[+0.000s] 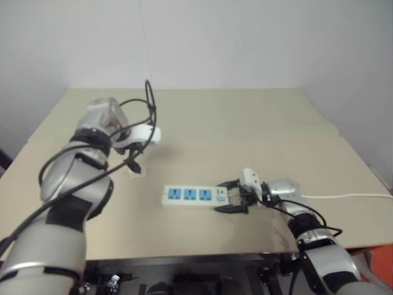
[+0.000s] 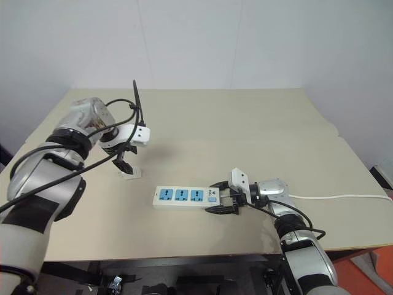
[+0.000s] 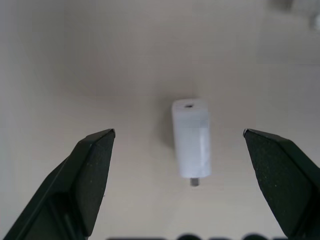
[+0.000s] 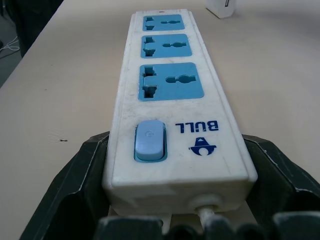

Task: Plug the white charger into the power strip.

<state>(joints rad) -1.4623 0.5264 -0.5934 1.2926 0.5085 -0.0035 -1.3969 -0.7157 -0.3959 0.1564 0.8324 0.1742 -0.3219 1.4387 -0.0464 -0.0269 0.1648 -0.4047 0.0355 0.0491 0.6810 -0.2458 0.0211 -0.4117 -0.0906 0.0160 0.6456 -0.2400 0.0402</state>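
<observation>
Left: the left gripper (image 2: 126,161), a white housing with two black fingers, hangs pointing steeply down over the white charger (image 3: 191,137), a small plain white rectangular plastic block lying on the tan wooden table (image 1: 245,123). In the left wrist view its jaws stand wide apart on either side of the block, touching nothing; a short metal pin shows at one end of the block. The charger lies near the left end of the power strip (image 1: 195,195), apart from it.

Centre: the power strip, a long flat white plastic bar with three blue sockets, lies flat near the table's front edge, all sockets vacant.

Right: the right gripper (image 1: 232,196) is clamped on the strip's switch end, one black finger against each long side, steadying it. The thin white cord (image 1: 350,196) runs off to the right.

Step in hand, as judged: grasping the charger. To do it well, the left fingers should descend centred on the block, close across its narrower faces and leave the pin end free; the block must then be turned pins-down and squared over a socket while the right gripper holds the strip firm.

Legible marking: "BULL" in blue, with a small blue emblem, printed beside the pale blue rocker switch (image 4: 149,140).
</observation>
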